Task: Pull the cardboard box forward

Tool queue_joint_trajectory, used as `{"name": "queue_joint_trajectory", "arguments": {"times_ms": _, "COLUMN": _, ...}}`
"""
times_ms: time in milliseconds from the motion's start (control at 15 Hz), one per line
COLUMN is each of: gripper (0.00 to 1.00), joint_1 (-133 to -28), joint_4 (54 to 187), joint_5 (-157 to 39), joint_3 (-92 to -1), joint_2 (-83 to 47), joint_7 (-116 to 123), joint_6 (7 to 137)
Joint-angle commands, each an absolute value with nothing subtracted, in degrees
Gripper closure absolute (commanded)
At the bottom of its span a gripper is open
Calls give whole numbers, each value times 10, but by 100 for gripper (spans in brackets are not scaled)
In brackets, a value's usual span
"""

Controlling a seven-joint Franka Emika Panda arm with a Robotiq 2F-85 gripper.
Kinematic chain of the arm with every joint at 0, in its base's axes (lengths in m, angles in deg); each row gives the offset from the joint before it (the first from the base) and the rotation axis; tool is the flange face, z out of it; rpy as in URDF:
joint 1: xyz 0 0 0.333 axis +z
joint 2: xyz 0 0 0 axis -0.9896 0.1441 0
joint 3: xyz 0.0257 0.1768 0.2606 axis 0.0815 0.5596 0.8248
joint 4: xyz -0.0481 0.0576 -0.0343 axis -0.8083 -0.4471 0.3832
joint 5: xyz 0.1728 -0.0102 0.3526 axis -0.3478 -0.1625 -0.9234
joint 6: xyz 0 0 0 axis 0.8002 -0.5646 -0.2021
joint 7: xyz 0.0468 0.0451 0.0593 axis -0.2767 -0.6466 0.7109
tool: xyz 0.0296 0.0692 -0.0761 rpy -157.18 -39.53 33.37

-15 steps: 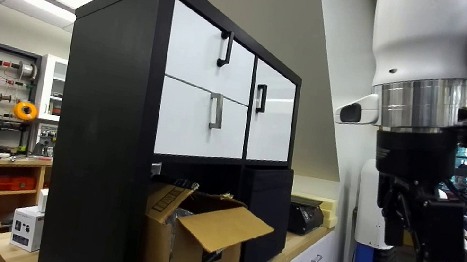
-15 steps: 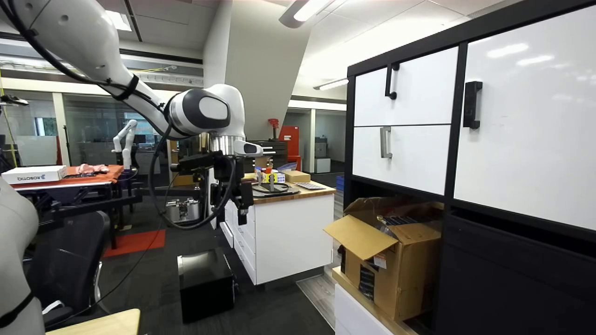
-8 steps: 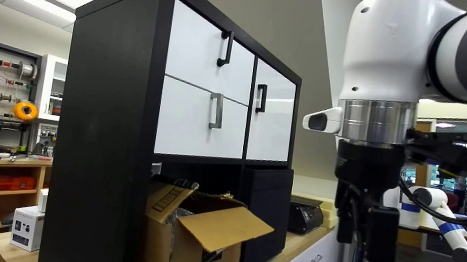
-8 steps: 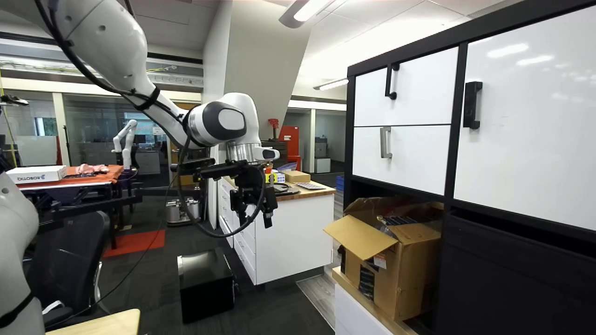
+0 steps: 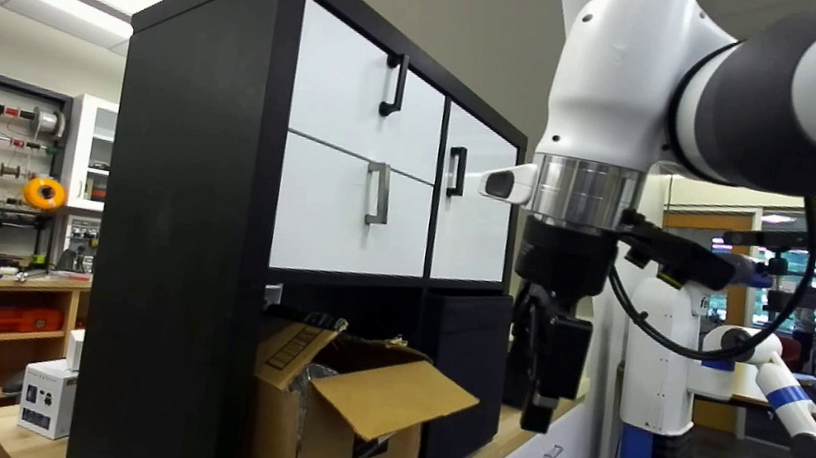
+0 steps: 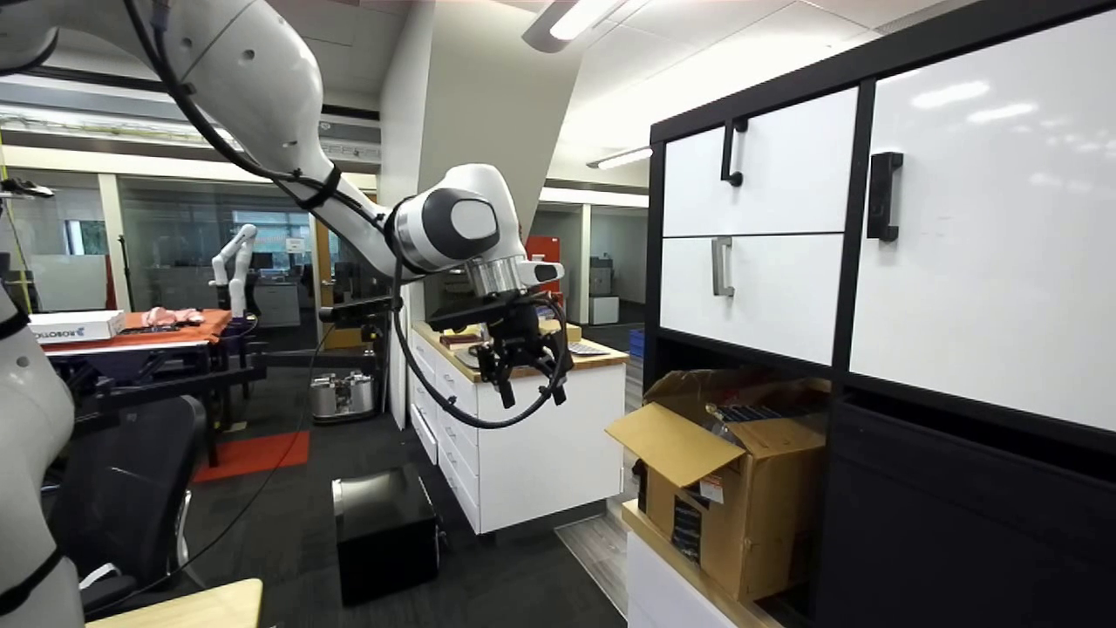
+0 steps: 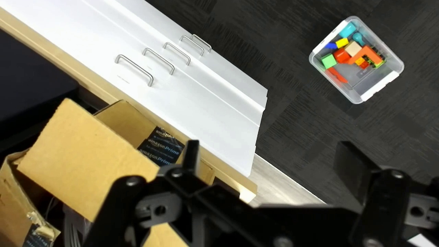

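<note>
The brown cardboard box shows in both exterior views (image 5: 319,448) (image 6: 772,506). It sits in the open lower compartment of the black cabinet, with loose top flaps and one flap (image 6: 676,445) sticking out to the front. My gripper (image 6: 534,397) hangs in the air in front of the cabinet, apart from the box and pointing down with a slight tilt. In the wrist view my gripper (image 7: 272,154) is open and empty, its fingers wide apart. The box's flap (image 7: 85,157) and dark tape (image 7: 161,145) lie left of it there, partly hidden by the left finger.
The black cabinet (image 5: 174,221) has white doors with protruding handles (image 5: 379,194) above the box. A dark fabric bin (image 5: 465,382) stands beside the box. The wooden counter edge (image 7: 103,91) runs over white drawers. A clear tub of toys (image 7: 356,92) sits on the floor.
The arm and gripper have moved toward the cabinet and the box: leftward in an exterior view, rightward in an exterior view. The gripper has tilted slightly. The box has not moved.
</note>
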State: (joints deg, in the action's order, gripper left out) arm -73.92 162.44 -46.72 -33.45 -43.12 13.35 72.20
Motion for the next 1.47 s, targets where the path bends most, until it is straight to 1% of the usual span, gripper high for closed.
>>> {"name": "queue_joint_trajectory", "arguments": {"times_ms": 0, "gripper": 0, "joint_1": -745, "joint_4": 1585, "joint_5": -453, "joint_3": -343, "joint_2": -397, "joint_7": 155, "joint_6": 743}}
{"name": "queue_joint_trajectory", "arguments": {"times_ms": 867, "gripper": 0, "joint_1": -742, "joint_4": 1576, "joint_5": -461, "joint_3": -344, "joint_2": -389, "joint_7": 150, "joint_6": 737}}
{"name": "queue_joint_trajectory", "arguments": {"times_ms": 1400, "gripper": 0, "joint_1": -752, "joint_4": 1540, "joint_5": -383, "joint_3": -350, "joint_2": -350, "joint_7": 98, "joint_6": 777}}
